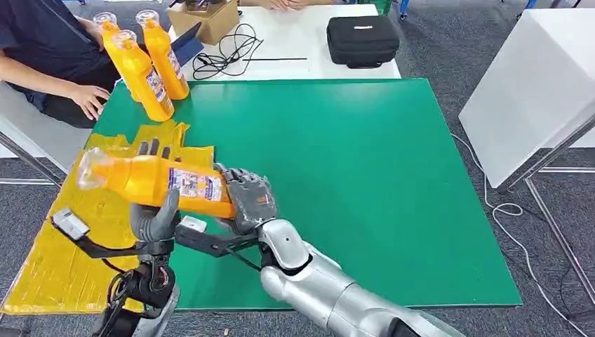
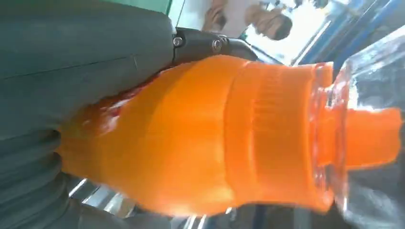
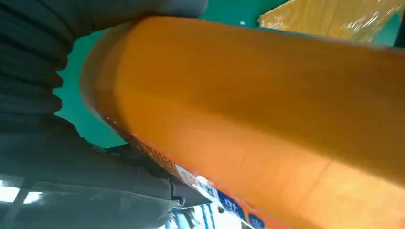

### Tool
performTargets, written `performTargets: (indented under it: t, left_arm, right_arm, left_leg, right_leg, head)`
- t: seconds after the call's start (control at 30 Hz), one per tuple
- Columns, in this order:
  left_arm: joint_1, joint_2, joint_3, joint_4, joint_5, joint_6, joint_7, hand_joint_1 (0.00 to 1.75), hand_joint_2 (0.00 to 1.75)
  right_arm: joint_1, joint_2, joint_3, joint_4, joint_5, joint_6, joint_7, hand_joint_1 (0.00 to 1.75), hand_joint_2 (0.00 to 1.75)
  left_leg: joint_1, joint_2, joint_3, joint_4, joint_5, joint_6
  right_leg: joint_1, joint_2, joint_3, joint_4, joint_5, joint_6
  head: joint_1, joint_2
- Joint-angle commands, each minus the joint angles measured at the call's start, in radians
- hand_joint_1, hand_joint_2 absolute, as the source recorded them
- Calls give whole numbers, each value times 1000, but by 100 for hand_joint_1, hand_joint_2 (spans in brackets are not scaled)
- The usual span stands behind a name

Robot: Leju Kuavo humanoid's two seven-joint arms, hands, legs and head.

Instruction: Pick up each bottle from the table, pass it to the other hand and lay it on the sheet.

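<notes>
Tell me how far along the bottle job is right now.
Nothing lies on the yellow sheet yet. One orange bottle is mid-handover above it, gripped on its side by the right hand, with the left hand open around it. Three more bottles stand upright at the green table's far left corner, waiting their turn.

Both hands meet above the table's near-left part, at one bottle: the left hand (image 1: 156, 210) open at its middle, the right hand (image 1: 247, 200) closed on its base.
</notes>
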Motion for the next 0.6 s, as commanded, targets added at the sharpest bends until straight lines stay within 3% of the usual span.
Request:
performTargets:
  t: [0.03, 0.2, 0.23, 0.3, 0.43, 0.47, 0.5, 0.6]
  left_arm:
    - [-23, 5, 54, -76, -22, -2, 3, 0, 175]
    - [-14, 6, 62, -72, -17, -16, 28, 0, 175]
    - [-13, 5, 62, -71, -17, -16, 27, 0, 175]
    - [-13, 5, 62, -71, -17, -16, 27, 0, 175]
    - [-5, 16, 52, -65, -8, -22, 44, 0, 175]
    - [0, 19, 52, -64, -8, -23, 44, 7, 175]
    - [7, 19, 56, -69, 0, -23, 43, 175, 175]
    - [12, 18, 56, -79, 0, -30, 43, 175, 175]
  right_arm:
    - [40, -28, 224, -13, 56, 91, -5, 175, 175]
    - [24, -28, 208, -30, 81, 104, 11, 175, 175]
    - [20, -28, 207, -30, 81, 106, 11, 175, 175]
    - [20, -28, 207, -30, 81, 106, 11, 175, 175]
    - [20, -28, 181, -32, 88, 113, 15, 175, 175]
    - [18, -28, 174, -27, 85, 117, 16, 175, 175]
    - [17, -28, 167, -20, 85, 119, 16, 175, 175]
    - [19, -28, 149, -2, 82, 115, 14, 175, 175]
  left_leg:
    - [2, -3, 6, -1, -2, -1]
    - [1, -2, 2, -1, 0, 0]
    - [2, -4, 7, 0, -3, -1]
    - [1, -3, 1, -1, 0, 0]
    - [2, -4, 5, -1, -2, -1]
    - [1, -3, 3, -1, -1, 0]
    - [2, -4, 5, -1, -2, -1]
    - [2, -4, 6, -1, -2, -1]
  right_leg:
    - [2, -5, 9, -3, -3, 2]
    - [1, -3, 3, -2, -1, 1]
    - [2, -6, 10, -3, -3, 2]
    - [1, -4, 2, -2, -1, 1]
    - [2, -6, 7, -3, -2, 2]
    - [1, -5, 5, -2, -2, 1]
    - [2, -6, 7, -3, -2, 1]
    - [2, -6, 8, -3, -3, 2]
  head:
    - [0, 0]
    - [0, 0]
    - [0, 0]
    - [0, 0]
    - [0, 0]
    - [0, 0]
    - [0, 0]
    - [0, 0]
